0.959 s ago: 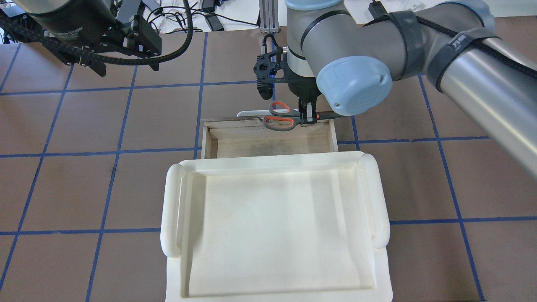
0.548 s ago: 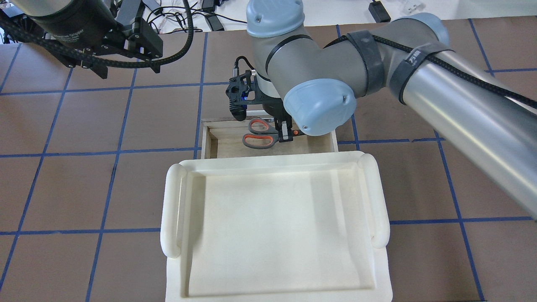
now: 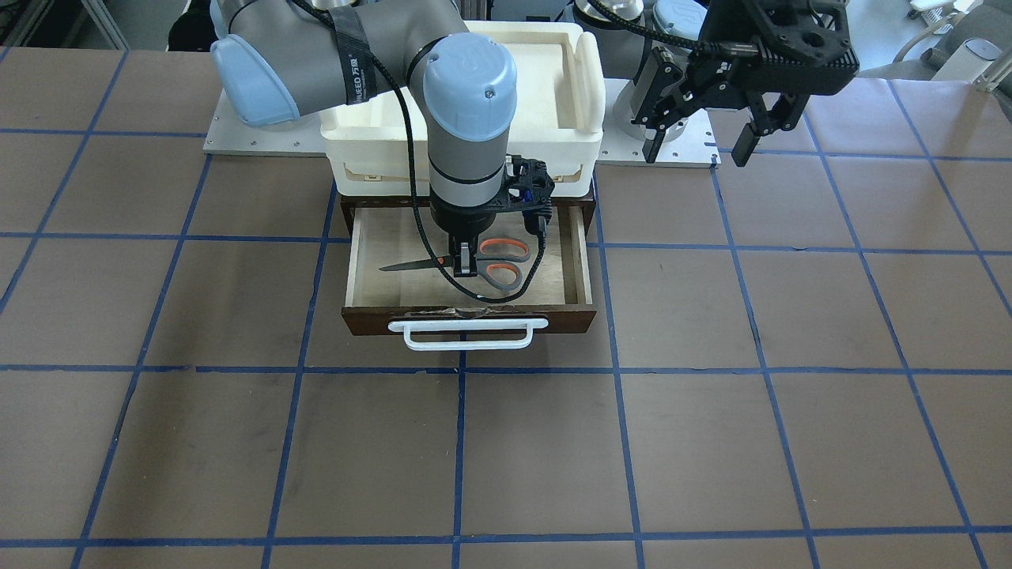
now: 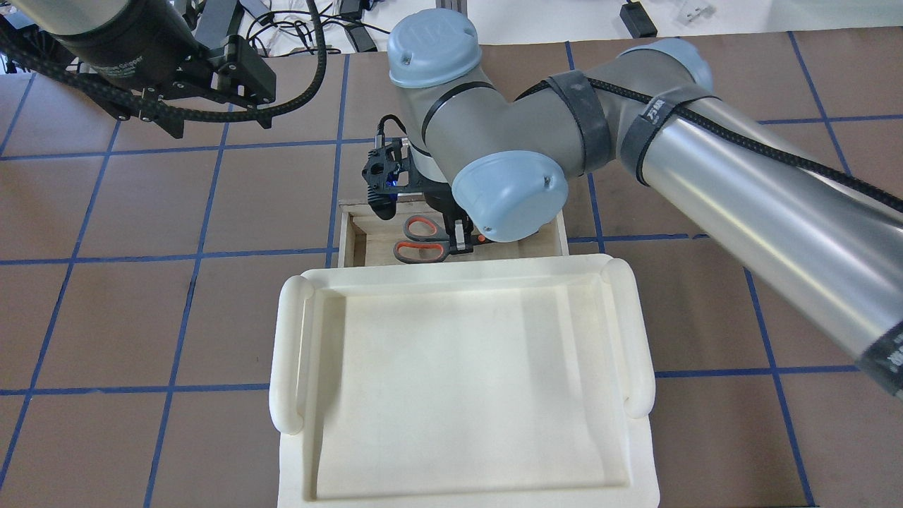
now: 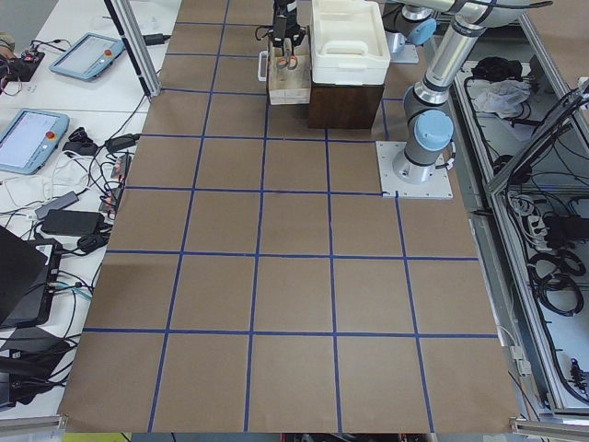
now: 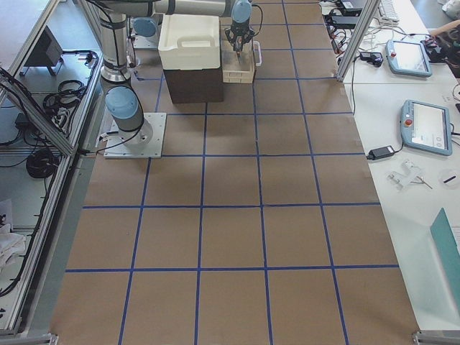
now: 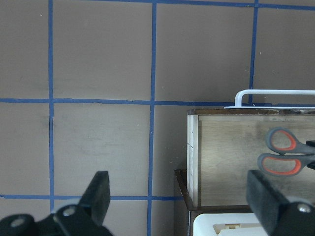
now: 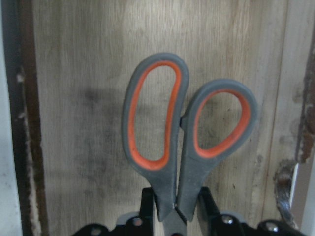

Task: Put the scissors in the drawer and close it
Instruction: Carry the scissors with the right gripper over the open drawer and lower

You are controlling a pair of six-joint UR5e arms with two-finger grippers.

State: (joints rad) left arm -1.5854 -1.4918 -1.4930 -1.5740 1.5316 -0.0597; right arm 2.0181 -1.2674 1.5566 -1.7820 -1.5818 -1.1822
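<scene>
The scissors [image 3: 503, 262], grey handles lined in orange, are held flat inside the open drawer [image 3: 553, 319], low over its pale plywood floor. My right gripper [image 3: 465, 265] is shut on them just behind the finger loops, with the blades [image 3: 407, 267] pointing toward the drawer's side. The overhead view shows the scissors [image 4: 421, 240] and my right gripper [image 4: 462, 240] over the drawer [image 4: 360, 243]. The right wrist view shows the scissors [image 8: 187, 132] between my right gripper's [image 8: 177, 204] fingers. My left gripper [image 3: 698, 148] is open and empty, raised beside the cabinet.
A white tray [image 4: 293, 353] sits on top of the dark cabinet above the drawer. The drawer's white bar handle [image 3: 466, 335] sticks out on the far side from the robot. The brown table has blue grid lines [image 3: 461, 442].
My right gripper has carried the scissors from over the drawer's front edge back toward the cabinet, and lower into the drawer. The left arm has barely moved.
</scene>
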